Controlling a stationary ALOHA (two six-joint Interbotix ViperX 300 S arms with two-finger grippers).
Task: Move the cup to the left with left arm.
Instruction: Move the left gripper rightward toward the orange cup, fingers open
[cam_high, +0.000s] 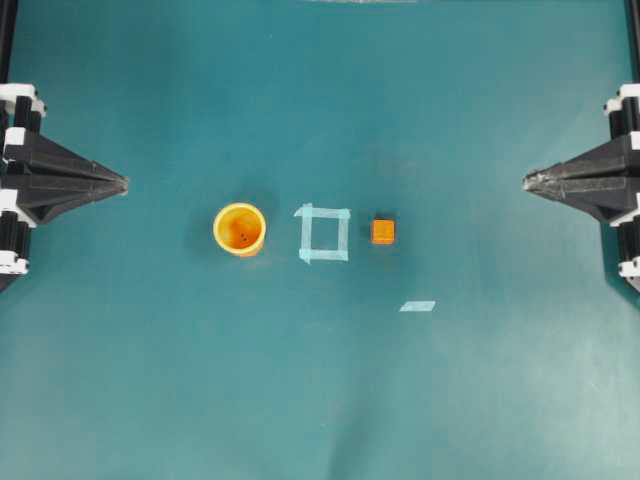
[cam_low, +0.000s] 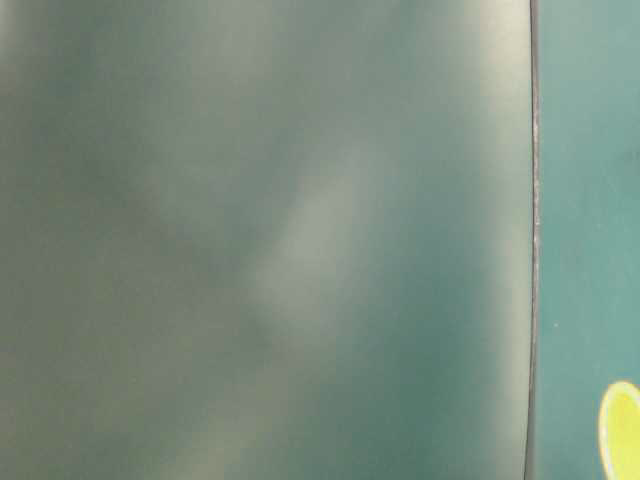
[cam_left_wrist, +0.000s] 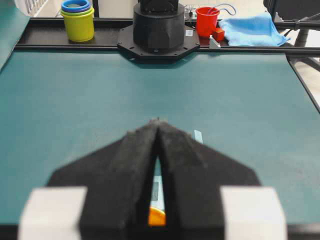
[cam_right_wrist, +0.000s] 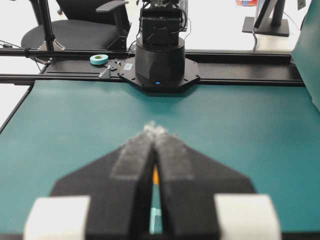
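The yellow-orange cup (cam_high: 240, 229) stands upright on the teal table, left of a square of pale tape (cam_high: 324, 233). A sliver of the cup (cam_left_wrist: 157, 217) shows through the slit between the left fingers, and its rim (cam_low: 622, 428) peeks in at the lower right of the table-level view. My left gripper (cam_high: 124, 184) sits at the table's left edge, shut and empty, its tips pointing toward the middle and well apart from the cup. My right gripper (cam_high: 527, 181) mirrors it at the right edge, shut with nothing in it.
A small orange cube (cam_high: 383, 231) lies just right of the tape square. A loose strip of pale tape (cam_high: 417, 306) lies nearer the front right. Stacked cups (cam_left_wrist: 78, 20), a red cup (cam_left_wrist: 206, 21) and a blue cloth (cam_left_wrist: 250, 29) sit beyond the table's far rail.
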